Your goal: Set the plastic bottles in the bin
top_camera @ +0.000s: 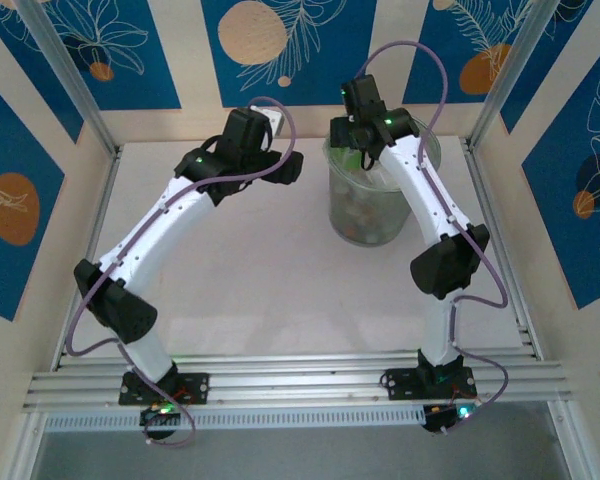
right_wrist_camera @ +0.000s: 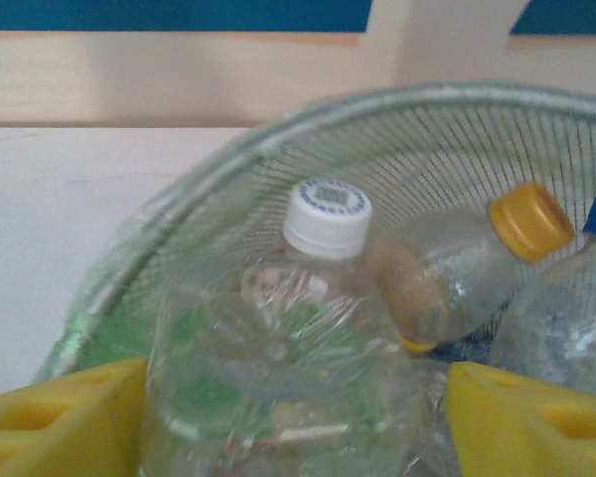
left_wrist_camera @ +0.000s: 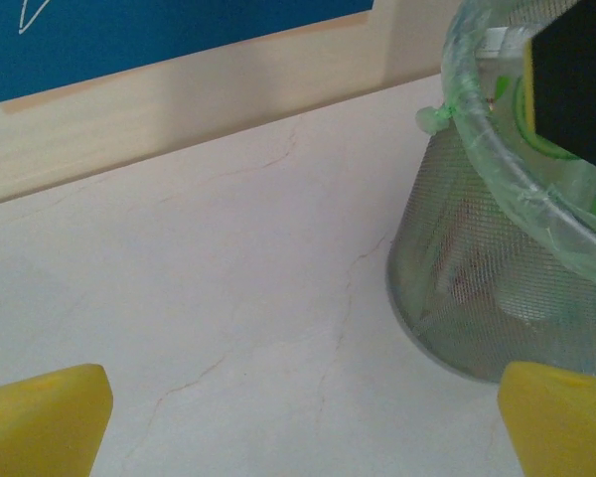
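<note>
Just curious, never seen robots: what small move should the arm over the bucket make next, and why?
Probably spread the right gripper wide to drop the white-capped bottle: it sits between the fingers, over the bin where other bottles lie.

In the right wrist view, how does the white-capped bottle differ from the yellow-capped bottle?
The white-capped bottle looks larger and nearer, cap pointing up; the yellow-capped bottle looks smaller, tilted in the mesh bin, cap toward the right. The white-capped bottle shows green inside, the yellow-capped bottle brownish. Both are clear plastic.

Three bottles (right_wrist_camera: pixel 278 378); one bin (top_camera: pixel 352 222); two arms (top_camera: pixel 170 215).
</note>
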